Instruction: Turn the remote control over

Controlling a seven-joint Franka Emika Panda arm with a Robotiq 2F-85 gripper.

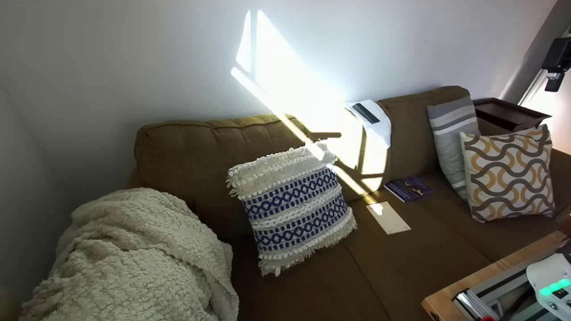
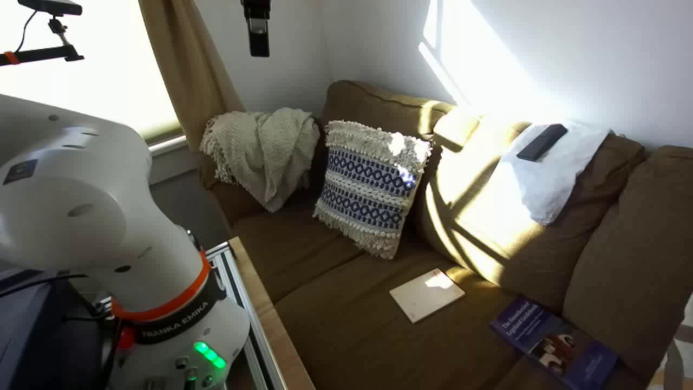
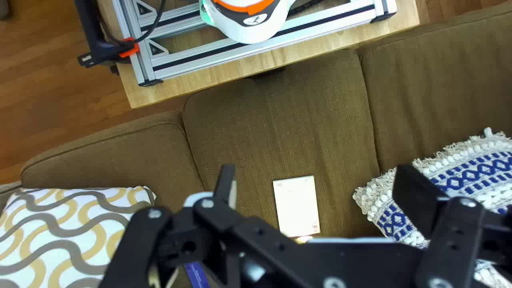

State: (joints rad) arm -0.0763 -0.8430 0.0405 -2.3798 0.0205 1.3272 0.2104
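Observation:
The remote control, a slim dark grey bar, lies flat on a white cloth over the sofa's backrest. The remote shows in both exterior views, and so does the cloth. I cannot tell which side of the remote faces up. My gripper is open and empty in the wrist view, fingers wide apart, pointing down high above the seat. A dark finger of the gripper shows at the top edge in an exterior view, well away from the remote. The remote is out of sight in the wrist view.
A cream booklet and a purple-blue book lie on the seat. A blue-white fringed cushion leans on the backrest. A wavy-patterned cushion and a woolly blanket are at the ends. Sunlight glares near the cloth.

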